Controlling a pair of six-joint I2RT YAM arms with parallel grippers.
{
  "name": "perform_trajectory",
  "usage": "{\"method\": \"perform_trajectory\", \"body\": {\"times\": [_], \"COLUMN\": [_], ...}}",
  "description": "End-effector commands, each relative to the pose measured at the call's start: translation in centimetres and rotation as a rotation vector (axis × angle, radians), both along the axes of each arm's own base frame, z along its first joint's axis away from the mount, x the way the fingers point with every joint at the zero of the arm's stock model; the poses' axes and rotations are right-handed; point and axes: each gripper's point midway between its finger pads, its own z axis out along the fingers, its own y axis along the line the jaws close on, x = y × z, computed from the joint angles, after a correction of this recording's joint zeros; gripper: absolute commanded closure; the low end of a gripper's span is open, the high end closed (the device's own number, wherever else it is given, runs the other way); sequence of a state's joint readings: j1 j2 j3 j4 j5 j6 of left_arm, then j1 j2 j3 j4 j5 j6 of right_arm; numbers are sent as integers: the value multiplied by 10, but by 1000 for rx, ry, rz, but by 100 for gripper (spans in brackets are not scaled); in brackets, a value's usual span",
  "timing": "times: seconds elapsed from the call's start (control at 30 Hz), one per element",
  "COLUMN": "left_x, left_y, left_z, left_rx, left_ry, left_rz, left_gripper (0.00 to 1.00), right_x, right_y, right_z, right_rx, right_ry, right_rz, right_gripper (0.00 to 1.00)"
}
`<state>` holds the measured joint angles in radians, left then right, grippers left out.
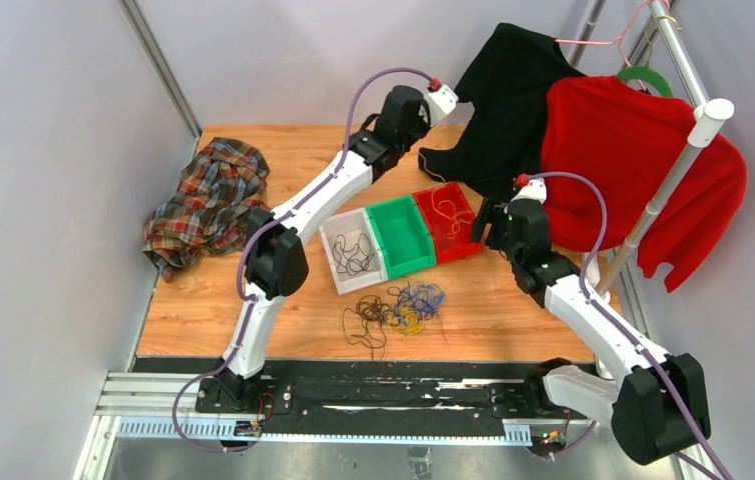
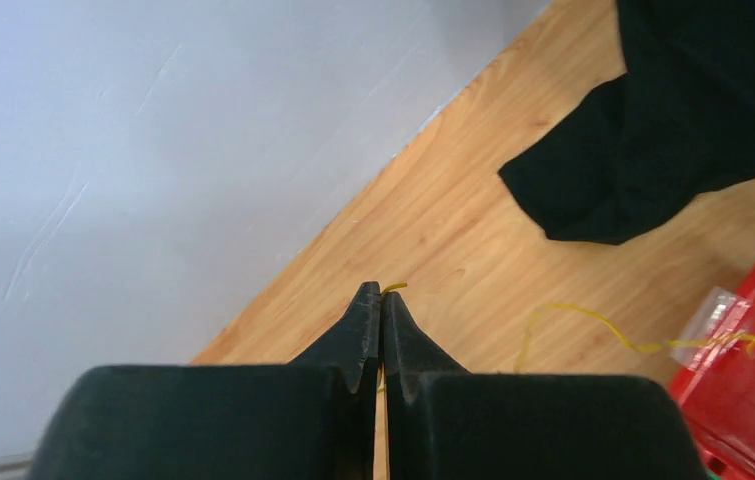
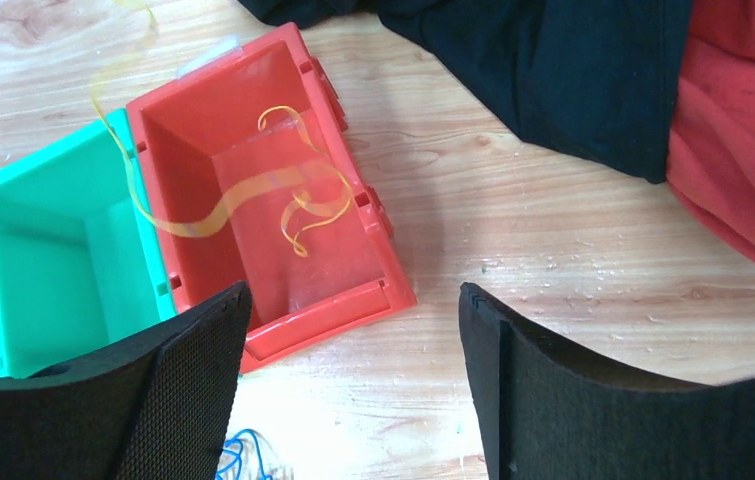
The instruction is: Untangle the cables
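The left gripper (image 2: 381, 305) is pinching a yellow cable (image 2: 583, 311) between closed fingers — the strand is trailing into the red bin (image 2: 753, 400). The right gripper (image 3: 353, 390) is hovering over that bin's near edge, fingers spread wide. Most of the other cables (image 1: 398, 308) are lying tangled on the table (image 1: 513, 320).

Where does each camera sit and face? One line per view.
Top external: above, behind the bases, looking down on the table; left arm and right arm show.
Left wrist: past the shut left gripper, pinching a yellow cable, toward black cloth.
Right wrist: down through the open right gripper onto the red bin.
Shared: red bin, all three.
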<state>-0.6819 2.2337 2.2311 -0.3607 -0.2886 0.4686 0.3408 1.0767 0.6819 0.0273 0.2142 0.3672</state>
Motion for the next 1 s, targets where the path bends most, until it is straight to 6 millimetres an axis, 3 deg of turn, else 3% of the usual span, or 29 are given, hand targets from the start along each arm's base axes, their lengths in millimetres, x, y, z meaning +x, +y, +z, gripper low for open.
{"method": "perform_trajectory", "body": {"times": [0.0,0.2,0.43,0.77,0.97], "left_x": [-3,-45,-90,-96,-106], "left_y": [-3,-40,-80,-88,-96], "left_z": [19,-11,-55,-123,-149], "left_rx": [-23,58,88,147,91], "left_ry": [-46,-23,126,205,299], "left_rz": [-26,-161,-306,-330,-341], "left_gripper": [100,100,100,100,100], "right_x": [3,0,-6,-11,-19], "right_y": [-10,-9,-22,-31,-39], "right_z": [1,-2,-3,2,3], "right_rx": [6,39,53,90,94], "right_ry": [15,23,23,11,1], "right_rz": [-60,-59,-116,-151,-182], "right_gripper": [25,31,43,56,60]}}
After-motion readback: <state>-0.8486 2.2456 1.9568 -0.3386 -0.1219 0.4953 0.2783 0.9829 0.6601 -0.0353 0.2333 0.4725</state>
